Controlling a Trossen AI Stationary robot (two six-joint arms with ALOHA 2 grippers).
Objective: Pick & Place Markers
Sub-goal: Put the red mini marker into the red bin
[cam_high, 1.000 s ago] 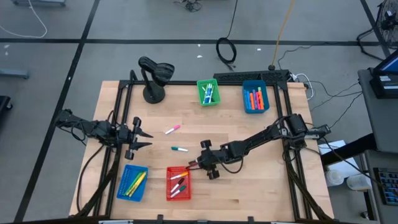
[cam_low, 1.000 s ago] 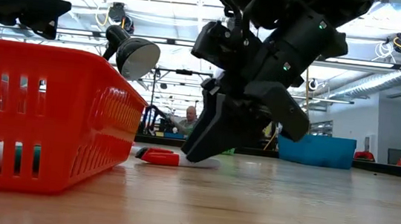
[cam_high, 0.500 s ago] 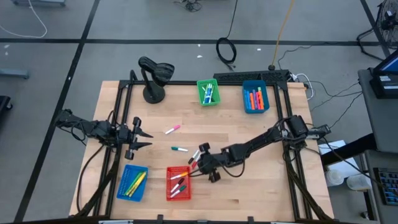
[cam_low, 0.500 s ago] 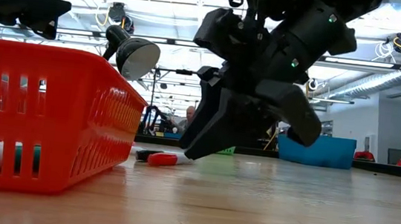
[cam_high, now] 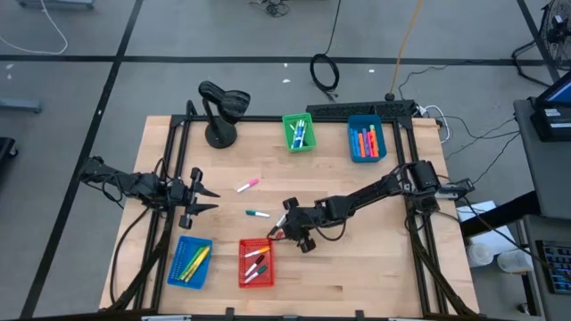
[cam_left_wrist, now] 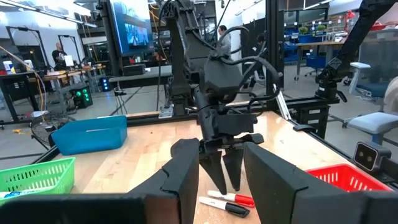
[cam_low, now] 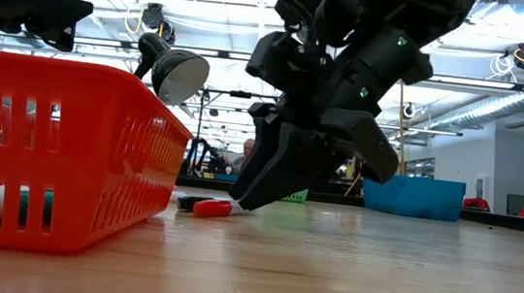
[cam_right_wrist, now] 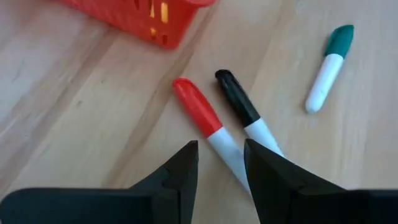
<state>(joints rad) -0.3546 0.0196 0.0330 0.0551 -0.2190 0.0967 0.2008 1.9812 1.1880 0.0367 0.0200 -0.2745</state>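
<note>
My right gripper (cam_high: 279,230) is low on the table just beyond the red basket (cam_high: 256,262) and is open. In the right wrist view its fingers (cam_right_wrist: 180,171) stand on either side of the white body of a red-capped marker (cam_right_wrist: 198,107). I cannot tell whether they touch it. A black-capped marker (cam_right_wrist: 238,102) lies flat beside it, and a green-capped one (cam_right_wrist: 328,65) lies farther off. A pink-capped marker (cam_high: 247,185) lies nearer the table's middle. My left gripper (cam_high: 211,198) waits open at the table's left side.
The red basket (cam_low: 57,149) holds a few markers. A blue basket (cam_high: 190,261) with markers sits near the left corner. A green basket (cam_high: 299,132) and a blue basket (cam_high: 366,140) stand at the far edge. A black lamp (cam_high: 219,111) stands far left.
My right gripper has shifted slightly toward the near edge and back, rising a little and coming down again over the red-capped and black-capped markers. The red-capped marker has turned slightly on the table.
</note>
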